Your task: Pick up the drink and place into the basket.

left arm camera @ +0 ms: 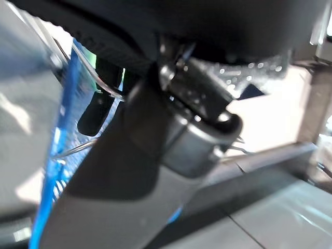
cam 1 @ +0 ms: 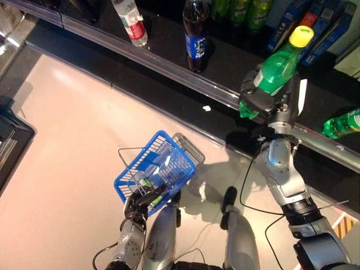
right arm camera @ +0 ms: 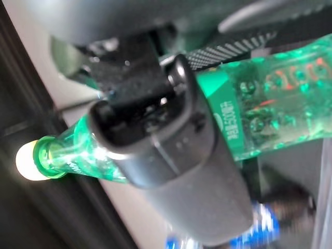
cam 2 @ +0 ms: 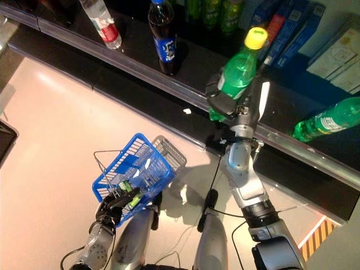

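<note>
The drink, a green bottle (cam 1: 277,68) with a yellow cap (cam 1: 301,36), sits in the right hand (cam 1: 260,101) over the edge of the dark shelf (cam 1: 169,62), at about two o'clock in the left eye view; it tilts with its cap toward one o'clock and its base sticking out below the hand; the right wrist view shows the thumb (right arm camera: 171,150) laid across the bottle's body and the hand clenched round it. The pick looks done, with the bottle apparently lifted off the shelf; the carry is the step in hand. The next move calls for drawing the arm back from the shelf and swinging the bottle toward seven o'clock, down over the blue basket (cam 1: 147,153), then lowering it through the open top before letting go; the wire handles (cam 1: 128,158) stand up around the mouth and could catch the bottle. The right arm reaches straight up from five o'clock, nearly extended, wrist at the shelf's front rail.

The basket hangs well apart from the bottle, over the pale floor (cam 1: 67,124); the left hand (cam 1: 140,201) is at its near edge at seven o'clock, fingers curled about the handle wire, grasping it. On the shelf stand a dark cola bottle (cam 1: 195,34) at twelve o'clock, a clear water bottle (cam 1: 130,21) at eleven, and a second green bottle (cam 1: 342,124) lying at three.
</note>
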`<state>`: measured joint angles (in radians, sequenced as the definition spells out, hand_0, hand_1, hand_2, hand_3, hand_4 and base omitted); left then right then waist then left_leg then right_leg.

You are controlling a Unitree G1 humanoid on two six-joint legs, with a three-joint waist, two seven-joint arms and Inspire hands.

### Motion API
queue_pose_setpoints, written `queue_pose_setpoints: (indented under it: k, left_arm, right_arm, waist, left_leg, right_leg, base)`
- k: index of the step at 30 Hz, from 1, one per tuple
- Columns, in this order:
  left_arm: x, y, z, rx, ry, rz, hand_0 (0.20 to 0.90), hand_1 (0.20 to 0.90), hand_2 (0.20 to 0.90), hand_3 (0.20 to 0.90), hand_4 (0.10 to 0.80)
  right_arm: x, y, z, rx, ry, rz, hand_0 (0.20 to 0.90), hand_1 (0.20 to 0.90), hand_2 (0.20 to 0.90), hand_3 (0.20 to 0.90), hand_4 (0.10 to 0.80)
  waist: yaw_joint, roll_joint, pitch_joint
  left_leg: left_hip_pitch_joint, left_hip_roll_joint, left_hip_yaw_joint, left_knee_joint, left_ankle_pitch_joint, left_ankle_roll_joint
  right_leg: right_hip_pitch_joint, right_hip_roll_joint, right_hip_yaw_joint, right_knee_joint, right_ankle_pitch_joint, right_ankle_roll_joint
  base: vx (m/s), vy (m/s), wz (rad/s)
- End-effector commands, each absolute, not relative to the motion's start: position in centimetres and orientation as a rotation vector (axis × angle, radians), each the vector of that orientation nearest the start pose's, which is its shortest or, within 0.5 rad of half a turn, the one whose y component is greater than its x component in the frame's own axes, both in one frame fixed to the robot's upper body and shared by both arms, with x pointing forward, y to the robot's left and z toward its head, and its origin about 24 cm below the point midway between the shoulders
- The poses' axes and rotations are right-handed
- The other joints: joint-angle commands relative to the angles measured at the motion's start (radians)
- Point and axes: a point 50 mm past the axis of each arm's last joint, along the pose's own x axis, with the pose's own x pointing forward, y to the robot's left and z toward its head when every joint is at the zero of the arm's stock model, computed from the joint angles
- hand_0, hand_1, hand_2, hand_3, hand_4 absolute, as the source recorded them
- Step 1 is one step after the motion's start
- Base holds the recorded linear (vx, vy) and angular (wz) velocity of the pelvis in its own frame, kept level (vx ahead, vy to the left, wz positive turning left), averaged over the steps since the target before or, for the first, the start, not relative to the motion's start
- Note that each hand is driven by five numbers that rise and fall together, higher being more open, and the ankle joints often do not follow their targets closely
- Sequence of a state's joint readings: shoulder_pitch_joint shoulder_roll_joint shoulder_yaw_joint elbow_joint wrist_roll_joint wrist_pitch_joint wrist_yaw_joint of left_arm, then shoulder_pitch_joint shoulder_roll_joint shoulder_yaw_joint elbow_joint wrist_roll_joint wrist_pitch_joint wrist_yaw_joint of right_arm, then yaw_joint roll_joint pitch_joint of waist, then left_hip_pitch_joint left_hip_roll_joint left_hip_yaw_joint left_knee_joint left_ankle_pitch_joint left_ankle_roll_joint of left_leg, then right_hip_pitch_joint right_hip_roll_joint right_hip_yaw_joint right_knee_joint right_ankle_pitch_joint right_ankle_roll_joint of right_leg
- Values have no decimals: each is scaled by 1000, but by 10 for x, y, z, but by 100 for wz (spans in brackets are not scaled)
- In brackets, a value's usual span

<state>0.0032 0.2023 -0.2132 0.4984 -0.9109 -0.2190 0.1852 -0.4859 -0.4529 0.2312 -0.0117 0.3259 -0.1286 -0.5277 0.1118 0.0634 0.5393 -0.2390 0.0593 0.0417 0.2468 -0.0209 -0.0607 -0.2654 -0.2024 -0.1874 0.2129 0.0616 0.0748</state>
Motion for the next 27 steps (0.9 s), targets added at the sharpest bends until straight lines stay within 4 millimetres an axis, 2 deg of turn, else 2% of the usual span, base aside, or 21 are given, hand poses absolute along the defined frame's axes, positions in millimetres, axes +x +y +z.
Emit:
queue_pose_setpoints:
  k: [1,4,5,9,12,17,22,27]
  left_arm:
    - [237,223,22,-460,-91,250,300,300,300,200,100]
    - [237,223,25,-454,-97,244,300,300,300,200,100]
    - [237,224,41,-387,-160,198,300,300,300,200,100]
    - [237,224,57,-336,-218,137,300,300,300,200,100]
    - [235,223,75,-276,-270,66,300,300,300,200,100]
    - [234,220,90,-217,-305,-15,300,300,300,200,100]
    - [230,212,111,-126,-375,-165,300,300,300,200,100]
    - [225,199,137,-38,-479,-338,300,300,300,200,100]
  right_arm:
    - [260,-139,283,64,-1070,71,300,300,300,200,100]
    - [259,-138,283,65,-1069,78,300,300,300,200,100]
    - [256,-128,280,87,-1047,165,300,300,300,200,100]
    - [256,-115,275,105,-988,259,300,300,300,200,100]
    - [255,-100,264,129,-915,337,300,300,300,200,100]
    - [256,-82,256,158,-855,415,300,300,300,200,100]
    - [260,-64,254,155,-819,440,300,300,300,200,100]
    - [267,-61,252,139,-789,404,300,300,300,200,100]
  waist:
    - [35,5,-114]
    - [37,5,-116]
    - [58,3,-143]
    - [76,0,-164]
    - [107,-1,-184]
    - [140,-4,-194]
    - [183,-2,-195]
    - [220,1,-196]
  left_leg:
    - [27,-13,-83,16,11,-3]
    - [30,-14,-84,15,11,-3]
    - [52,-20,-98,3,13,-6]
    - [70,-27,-113,-6,14,-8]
    - [88,-32,-136,-18,17,-8]
    - [105,-34,-161,-33,21,-9]
    - [110,-40,-198,-49,33,-8]
    - [103,-51,-235,-58,44,-8]
  right_leg:
    - [117,-5,-47,110,-145,-34]
    - [121,-4,-49,109,-147,-35]
    - [157,-1,-62,98,-155,-37]
    - [184,-1,-70,87,-162,-38]
    - [220,-3,-89,72,-168,-37]
    - [247,-3,-104,61,-172,-34]
    - [268,0,-126,53,-176,-34]
    - [279,-3,-154,46,-176,-31]
  base:
    - [73,-22,11]
    - [50,-8,12]
    - [103,-11,21]
    - [66,1,17]
    - [66,-7,17]
    - [36,-30,16]
    - [7,-20,19]
    - [-5,-16,23]
